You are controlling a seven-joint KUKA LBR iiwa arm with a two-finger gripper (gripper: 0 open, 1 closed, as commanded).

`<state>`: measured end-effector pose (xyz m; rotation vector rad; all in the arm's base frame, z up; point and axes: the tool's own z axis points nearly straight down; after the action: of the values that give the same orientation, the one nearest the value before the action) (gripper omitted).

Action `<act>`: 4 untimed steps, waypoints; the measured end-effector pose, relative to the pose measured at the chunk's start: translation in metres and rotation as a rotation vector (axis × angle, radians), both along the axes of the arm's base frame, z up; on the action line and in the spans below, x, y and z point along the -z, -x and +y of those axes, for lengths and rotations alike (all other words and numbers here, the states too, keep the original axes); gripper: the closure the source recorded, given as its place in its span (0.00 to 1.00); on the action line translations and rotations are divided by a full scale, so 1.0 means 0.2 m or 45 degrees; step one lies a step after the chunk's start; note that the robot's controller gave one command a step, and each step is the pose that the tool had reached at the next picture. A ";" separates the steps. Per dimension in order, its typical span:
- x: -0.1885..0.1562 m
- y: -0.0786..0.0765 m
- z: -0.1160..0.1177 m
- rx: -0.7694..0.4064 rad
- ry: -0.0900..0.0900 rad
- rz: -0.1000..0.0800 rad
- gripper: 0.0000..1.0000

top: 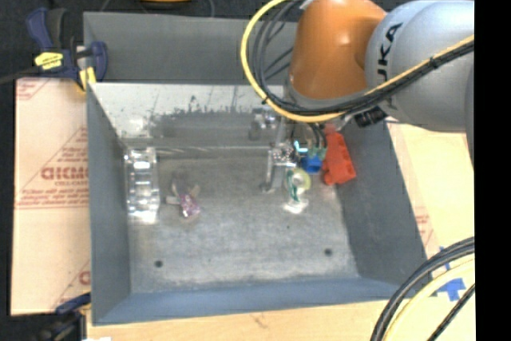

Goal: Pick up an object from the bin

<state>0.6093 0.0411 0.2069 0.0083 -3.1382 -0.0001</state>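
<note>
My gripper [275,165] hangs low in the right half of the bin, under the orange wrist cover. Just to its right lie a small blue piece [312,164] and a green-and-white rounded thing [296,189] on the floor. A red blocky object [338,159] leans against the right wall beside them. The gripper stands beside these things, and nothing shows as held.
A clear plastic container [140,184] lies near the left wall. A small pink-purple thing [188,206] rests on the floor left of centre. The arm and its yellow cable cover the bin's back right corner.
</note>
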 end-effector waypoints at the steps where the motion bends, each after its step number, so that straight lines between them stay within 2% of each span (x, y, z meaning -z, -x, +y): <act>1: 0.60 0.11 0.34 0.606 0.000 0.000 0.00; 2: 0.65 0.14 0.47 0.544 0.003 -0.003 0.00; 3: 0.65 0.13 0.47 0.545 0.002 -0.004 1.00; 4: 0.24 0.06 0.43 0.592 -0.004 -0.018 1.00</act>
<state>0.5982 0.1275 0.1592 -0.7183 -3.0698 -0.0066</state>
